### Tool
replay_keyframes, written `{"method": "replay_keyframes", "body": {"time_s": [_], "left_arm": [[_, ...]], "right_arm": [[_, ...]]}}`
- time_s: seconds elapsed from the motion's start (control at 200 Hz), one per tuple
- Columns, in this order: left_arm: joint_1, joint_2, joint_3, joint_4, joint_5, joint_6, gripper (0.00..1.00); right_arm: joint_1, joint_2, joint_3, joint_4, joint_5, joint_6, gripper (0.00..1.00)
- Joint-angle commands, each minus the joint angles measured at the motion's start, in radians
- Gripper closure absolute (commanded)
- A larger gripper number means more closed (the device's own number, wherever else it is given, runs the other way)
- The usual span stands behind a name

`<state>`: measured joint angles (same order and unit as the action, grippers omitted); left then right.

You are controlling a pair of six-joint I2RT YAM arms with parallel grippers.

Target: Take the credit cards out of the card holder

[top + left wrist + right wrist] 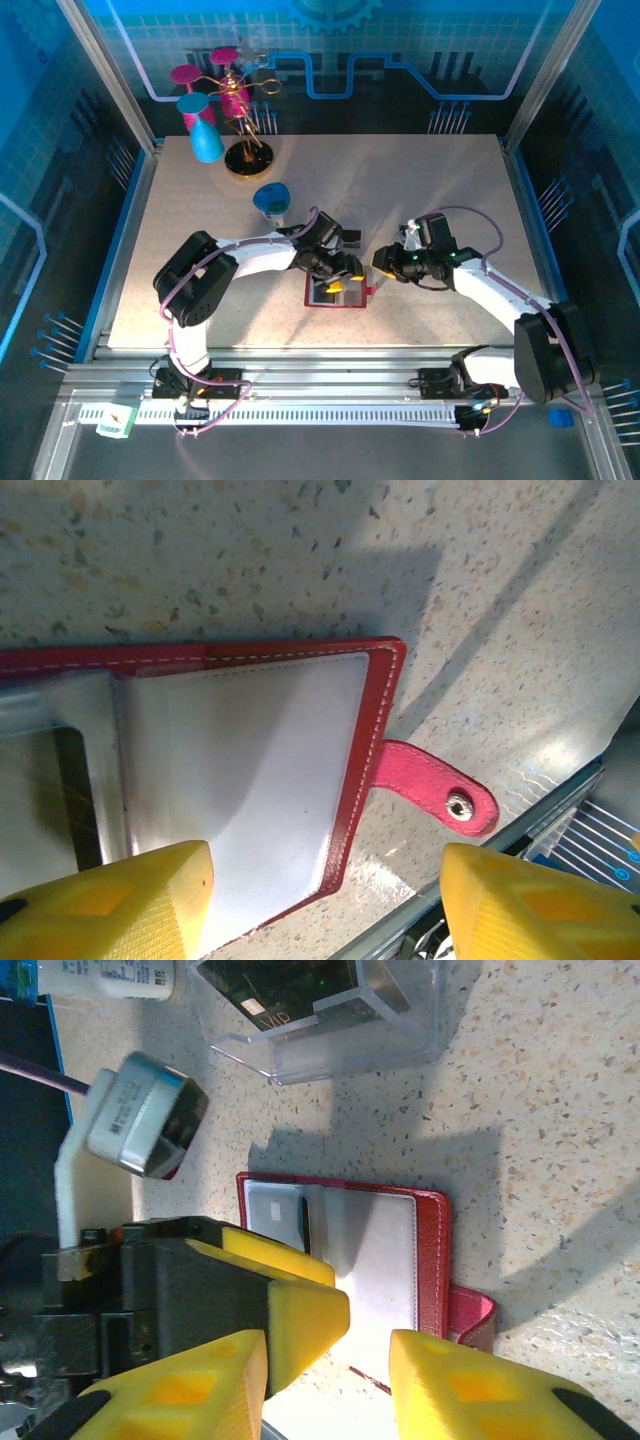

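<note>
The red card holder [340,294] lies open and flat on the table, its grey-white pockets facing up and its snap tab [440,791] sticking out to the side. A greyish credit card [274,1216] sits in one pocket. My left gripper [325,900] hovers open over the holder [250,750], one yellow finger [110,905] above the pocket and the other past the red edge. My right gripper [328,1385] is open with nothing between its fingers, just beside the holder [432,1250] and close to the left gripper's fingers [295,1305]. A dark card [285,995] lies in the clear tray.
The clear plastic tray [400,1035] stands just beyond the holder. A blue cup [270,198] and a gold stand [247,155] with pink and blue goblets are at the back left. The table's metal front rail [480,880] runs close to the holder.
</note>
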<state>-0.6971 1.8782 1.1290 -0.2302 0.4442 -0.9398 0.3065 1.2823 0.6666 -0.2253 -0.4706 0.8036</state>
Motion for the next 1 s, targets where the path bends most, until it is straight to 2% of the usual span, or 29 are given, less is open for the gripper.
{"method": "replay_keyframes", "body": {"time_s": [0.0, 0.375, 0.665, 0.88, 0.995], "left_arm": [[0.026, -0.066, -0.030, -0.006, -0.009, 0.020, 0.38], [0.124, -0.191, -0.196, 0.036, -0.003, 0.026, 0.38], [0.159, -0.249, -0.298, 0.098, -0.004, 0.002, 0.40], [0.162, -0.232, -0.308, 0.134, 0.005, -0.011, 0.46], [0.162, -0.234, -0.321, 0.167, 0.005, -0.026, 0.53]], "right_arm": [[0.014, 0.027, 0.030, 0.014, -0.017, 0.021, 0.63], [0.123, 0.153, 0.109, 0.051, 0.009, 0.068, 0.63], [0.179, 0.261, 0.175, 0.050, -0.014, 0.078, 0.64], [0.196, 0.289, 0.168, 0.065, -0.026, 0.089, 0.65], [0.203, 0.305, 0.167, 0.072, -0.035, 0.088, 0.67]]}}
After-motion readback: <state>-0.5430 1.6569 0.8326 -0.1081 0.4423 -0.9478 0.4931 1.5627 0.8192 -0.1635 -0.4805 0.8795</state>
